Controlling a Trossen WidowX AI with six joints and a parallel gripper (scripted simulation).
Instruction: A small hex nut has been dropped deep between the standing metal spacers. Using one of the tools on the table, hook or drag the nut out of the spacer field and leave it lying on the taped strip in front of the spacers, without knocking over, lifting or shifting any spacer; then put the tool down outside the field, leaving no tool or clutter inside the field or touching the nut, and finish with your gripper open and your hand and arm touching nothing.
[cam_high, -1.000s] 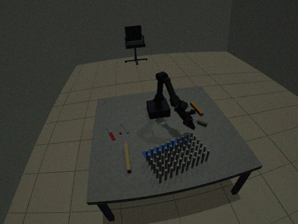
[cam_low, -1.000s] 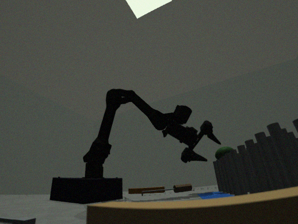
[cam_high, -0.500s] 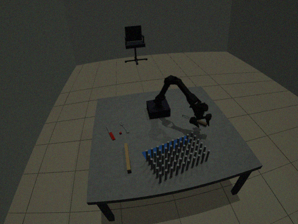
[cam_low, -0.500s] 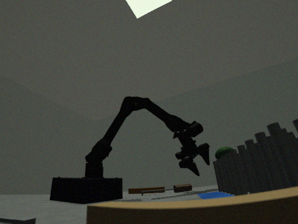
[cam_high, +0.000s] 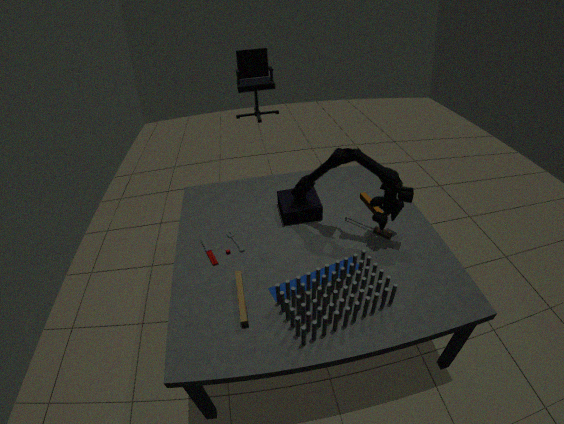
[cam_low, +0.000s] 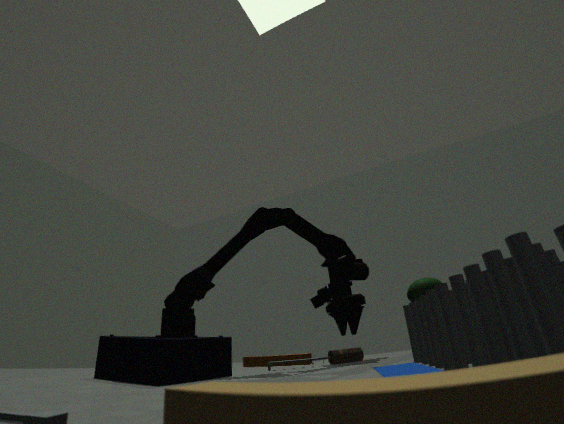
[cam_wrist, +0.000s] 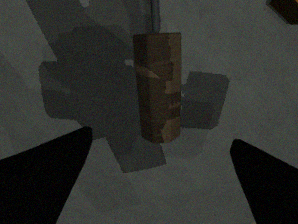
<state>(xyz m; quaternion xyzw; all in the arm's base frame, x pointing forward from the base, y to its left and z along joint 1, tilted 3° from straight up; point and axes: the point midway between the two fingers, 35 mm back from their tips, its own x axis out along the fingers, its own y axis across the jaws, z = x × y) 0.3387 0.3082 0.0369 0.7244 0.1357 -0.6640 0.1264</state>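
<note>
My gripper (cam_high: 382, 226) (cam_low: 348, 334) (cam_wrist: 163, 140) is open and empty, pointing down just above the wooden handle (cam_high: 384, 233) (cam_low: 345, 356) (cam_wrist: 159, 85) of a thin hooked tool. The handle lies between the open fingers in the wrist view, below them and slightly ahead. The tool's metal rod (cam_high: 358, 223) (cam_wrist: 155, 17) runs toward the arm's base side and has a small bent end. The metal spacers (cam_high: 303, 336) (cam_low: 480, 325) stand upright in rows. The blue taped strip (cam_high: 273, 294) (cam_low: 405, 369) runs along their arm-facing side. The nut cannot be seen.
An orange bar (cam_high: 366, 198) (cam_low: 277, 360) (cam_wrist: 287, 11) lies near the tool. A long wooden bar (cam_high: 241, 300) (cam_low: 350, 402) lies left of the spacers. Farther left are a red-handled tool (cam_high: 212, 257), a small red object (cam_high: 228, 252) and a thin bent tool (cam_high: 236, 242).
</note>
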